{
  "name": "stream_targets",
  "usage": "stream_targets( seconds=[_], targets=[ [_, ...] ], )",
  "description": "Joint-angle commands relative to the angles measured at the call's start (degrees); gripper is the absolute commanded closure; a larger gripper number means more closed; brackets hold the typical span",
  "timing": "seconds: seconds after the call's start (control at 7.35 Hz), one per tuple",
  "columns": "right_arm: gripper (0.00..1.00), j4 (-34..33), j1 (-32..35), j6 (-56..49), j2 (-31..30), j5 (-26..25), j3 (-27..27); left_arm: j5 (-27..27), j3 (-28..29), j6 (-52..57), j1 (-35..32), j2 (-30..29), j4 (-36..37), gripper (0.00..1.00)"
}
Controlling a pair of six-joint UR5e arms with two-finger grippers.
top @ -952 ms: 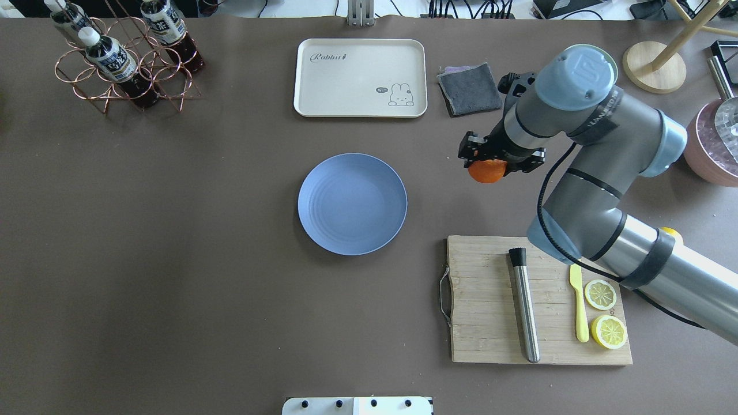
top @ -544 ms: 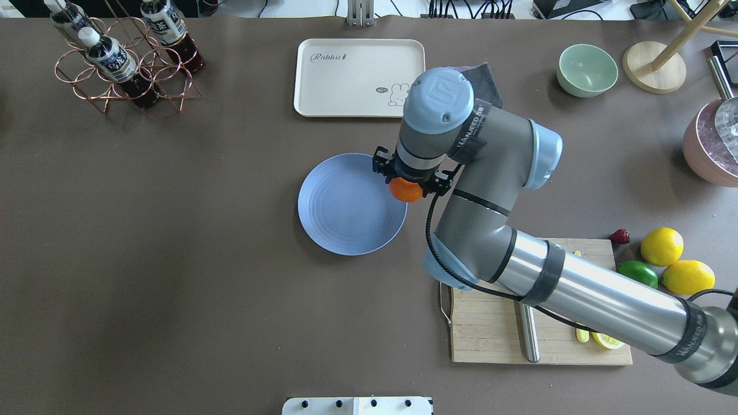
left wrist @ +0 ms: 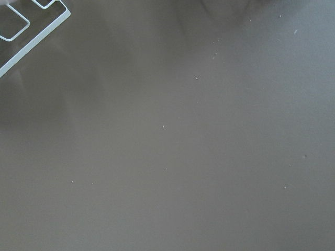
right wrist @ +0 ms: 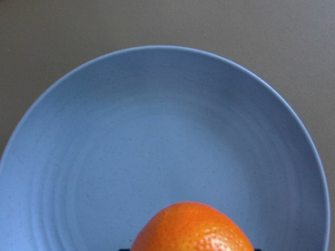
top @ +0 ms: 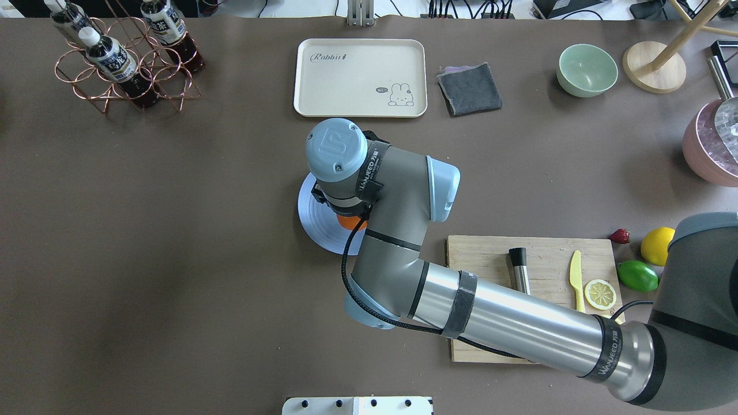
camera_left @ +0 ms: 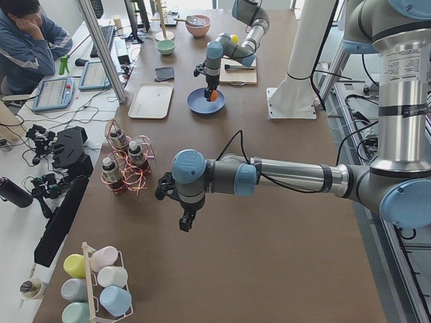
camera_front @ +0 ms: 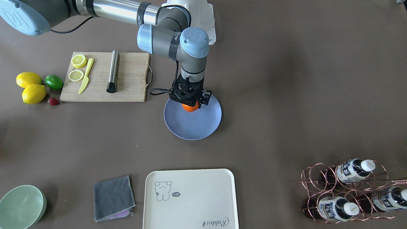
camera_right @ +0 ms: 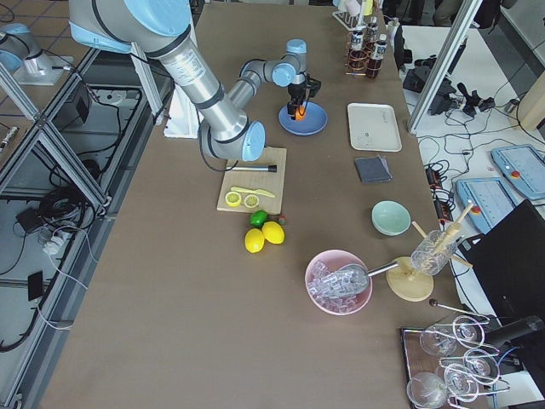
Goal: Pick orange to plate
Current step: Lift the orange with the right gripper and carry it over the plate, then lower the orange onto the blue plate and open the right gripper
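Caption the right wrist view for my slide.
Orange at the bottom edge, the blue plate spread behind it, brown table beyond its rim.

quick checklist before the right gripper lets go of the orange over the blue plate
1. Small round orange fruit gripped by the right gripper: ok.
2. Fruit positioned over the round blue plate, inside its rim: ok.
3. Fruit low enough to touch the plate: cannot tell.
4. Plate surface bare where the fruit would land: ok.
5. Left gripper well away from the plate: ok.

Overhead, front views opposed; both share plate (top: 311,222).
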Motion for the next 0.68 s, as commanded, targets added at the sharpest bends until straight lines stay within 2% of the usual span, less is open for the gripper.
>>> stream_targets(
  seconds=[0.0, 0.54],
  targets=[
    [1.0, 3.6, 0.0, -0.3, 0.7, -1.2, -2.7, -0.1, 0.0, 0.0, 0.0, 0.1, 0.0, 0.01],
    [1.0, 3.5, 0.5, -2.0, 1.1, -1.7, -4.7, 0.0, 0.0, 0.0, 0.0, 0.4, 0.0, 0.01]
  ],
)
